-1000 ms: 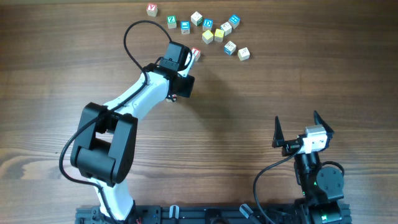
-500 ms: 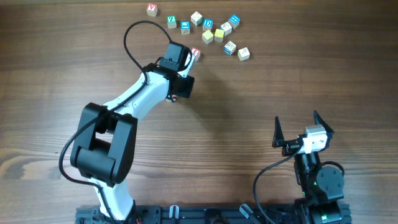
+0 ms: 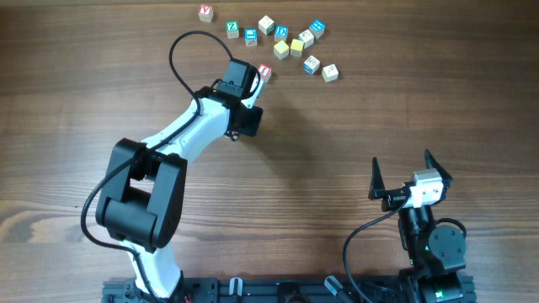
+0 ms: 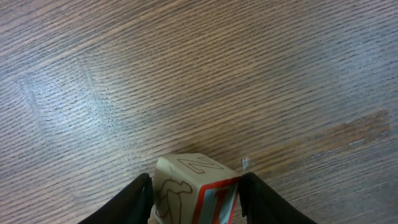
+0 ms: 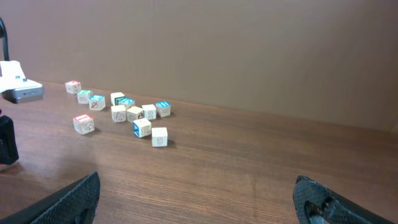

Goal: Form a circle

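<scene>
A small wooden cube (image 4: 193, 186) with a red-framed face and a "Z" on top rests on the table between the fingers of my left gripper (image 4: 196, 182). The jaws stand open close around it, the right finger at its red edge, a thin gap at the left finger. From above, that cube (image 3: 264, 71) lies well below and to the left of the bunch of letter cubes (image 3: 289, 40) at the far edge. That bunch is loose and I see no clear circle in it. My right gripper (image 3: 402, 168) stands wide open near the front right, with nothing between its fingers.
Further cubes lie to the left of the bunch: a red "Y" cube (image 3: 205, 13), a green "Z" cube (image 3: 232, 29) and a blue one (image 3: 251, 36). A blue cube (image 3: 312, 64) and a plain cube (image 3: 330, 72) lie to its lower right. A brown wall (image 5: 249, 50) backs the table.
My left gripper's jaws have widened a little around the red-framed cube. The cube stays where it was. My right arm has not moved.
</scene>
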Controlling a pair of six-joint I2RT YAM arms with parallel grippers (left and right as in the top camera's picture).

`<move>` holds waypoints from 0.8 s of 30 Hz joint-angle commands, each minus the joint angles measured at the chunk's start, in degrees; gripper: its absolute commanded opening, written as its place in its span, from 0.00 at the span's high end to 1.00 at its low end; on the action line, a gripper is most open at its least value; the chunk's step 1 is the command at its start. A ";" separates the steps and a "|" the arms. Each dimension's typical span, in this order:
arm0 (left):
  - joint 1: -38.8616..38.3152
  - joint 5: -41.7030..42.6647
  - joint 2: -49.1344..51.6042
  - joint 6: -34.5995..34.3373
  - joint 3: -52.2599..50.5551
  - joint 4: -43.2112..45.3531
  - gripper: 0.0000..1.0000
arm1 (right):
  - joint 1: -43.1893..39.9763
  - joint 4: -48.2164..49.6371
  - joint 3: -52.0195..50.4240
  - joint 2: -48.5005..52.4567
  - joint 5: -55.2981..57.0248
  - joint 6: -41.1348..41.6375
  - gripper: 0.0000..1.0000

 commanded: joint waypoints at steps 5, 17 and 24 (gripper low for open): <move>0.11 -0.83 0.70 0.68 -0.46 0.81 0.53 | -0.28 0.28 -0.04 -0.31 -0.48 0.24 0.00; 0.13 -0.85 0.70 0.66 -0.46 2.38 0.31 | -0.28 0.28 -0.04 -0.31 -0.48 0.26 0.00; 0.17 -1.97 -2.99 0.00 0.98 3.02 0.53 | -0.28 0.28 -0.04 -0.31 -0.48 0.24 0.00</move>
